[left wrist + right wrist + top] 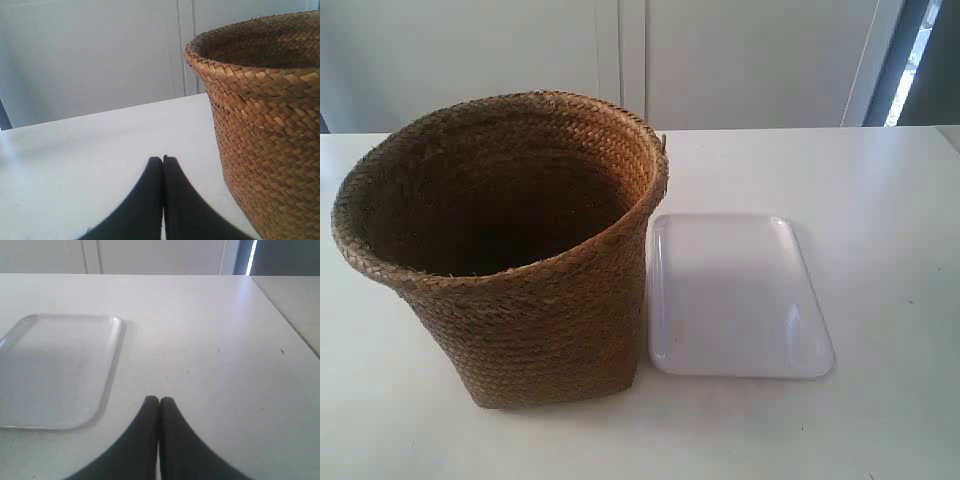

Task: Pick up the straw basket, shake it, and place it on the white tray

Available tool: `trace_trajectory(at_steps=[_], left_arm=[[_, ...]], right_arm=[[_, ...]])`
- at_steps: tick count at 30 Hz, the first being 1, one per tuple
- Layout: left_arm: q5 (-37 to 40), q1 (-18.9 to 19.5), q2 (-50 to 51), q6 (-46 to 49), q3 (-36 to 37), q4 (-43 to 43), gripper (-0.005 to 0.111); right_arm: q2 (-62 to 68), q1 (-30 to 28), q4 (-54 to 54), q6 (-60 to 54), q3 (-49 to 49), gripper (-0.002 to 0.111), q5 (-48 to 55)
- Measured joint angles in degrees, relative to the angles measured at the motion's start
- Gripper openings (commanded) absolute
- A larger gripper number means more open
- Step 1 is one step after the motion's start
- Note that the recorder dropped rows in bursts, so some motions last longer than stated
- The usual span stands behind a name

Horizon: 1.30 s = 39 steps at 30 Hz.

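The large brown braided-straw basket (535,300) is standing upright on the white table (880,200), at the left of the exterior view, its round rim flaring wider than its base. The flat glossy white rectangular tray (735,300) is lying empty just to its right; whether the two are touching is not clear.

The left gripper (162,161) is hanging low over the table with the basket's woven wall near it, its black fingers pressing together on nothing. The right gripper (159,401) is likewise pressing its fingers together, empty, over bare table to the right of the tray.

The step in hand looks to be the reach for the basket. Both sets of fingers are needing to spread first. Taking the rim at opposite sides would likely be keeping the basket level, since a one-sided hold on soft straw risks tilting it. The tray is barely larger than the base, so the placement is calling for careful centring.
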Motion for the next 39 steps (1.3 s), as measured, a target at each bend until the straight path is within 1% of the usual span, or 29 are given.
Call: trace_trajectory(at_steps=[29, 31, 35, 39], left_arm=[[0.00, 0.00, 0.00, 0.00, 0.00, 0.00, 0.000], [-0.90, 0.00, 0.00, -1.98, 0.00, -0.89, 0.000], [-5.09, 0.00, 0.00, -11.15, 0.00, -2.86, 0.000], [-8.63, 0.00, 0.00, -13.95, 0.00, -3.11, 0.000]], right_arm=[[0.00, 0.00, 0.00, 0.00, 0.00, 0.000, 0.00], [0.00, 0.00, -0.15, 0.00, 0.00, 0.000, 0.00], [0.00, 0.00, -0.66, 0.00, 0.00, 0.000, 0.00], [0.00, 0.00, -0.81, 0.00, 0.00, 0.000, 0.00]])
